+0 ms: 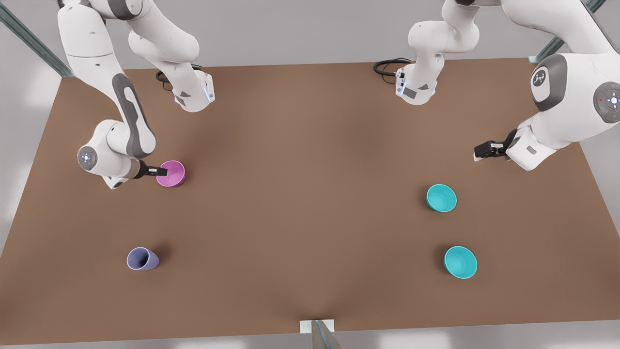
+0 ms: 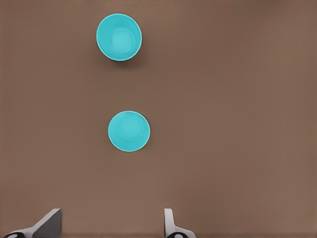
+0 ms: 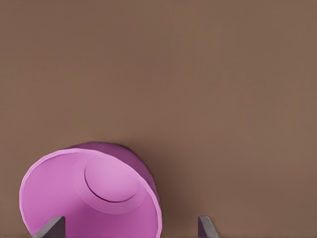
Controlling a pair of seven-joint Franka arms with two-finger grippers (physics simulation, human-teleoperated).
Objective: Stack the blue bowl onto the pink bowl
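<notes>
Right gripper (image 1: 162,171) at pink bowl (image 1: 171,173), jaws released, straddling rim at bowl's 9 o'clock side in front view. Left gripper (image 1: 478,154) hovers over bare tabletop (image 1: 310,194), jaws parted, holding nothing, near 1 o'clock of closest blue bowl (image 1: 441,198). Second blue bowl (image 1: 460,262) upright at that bowl's 5 o'clock, well apart. Lavender cup (image 1: 142,259) upright, at 7 o'clock of pink bowl.

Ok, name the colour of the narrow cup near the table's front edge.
Lavender plastic cup; front view.
</notes>
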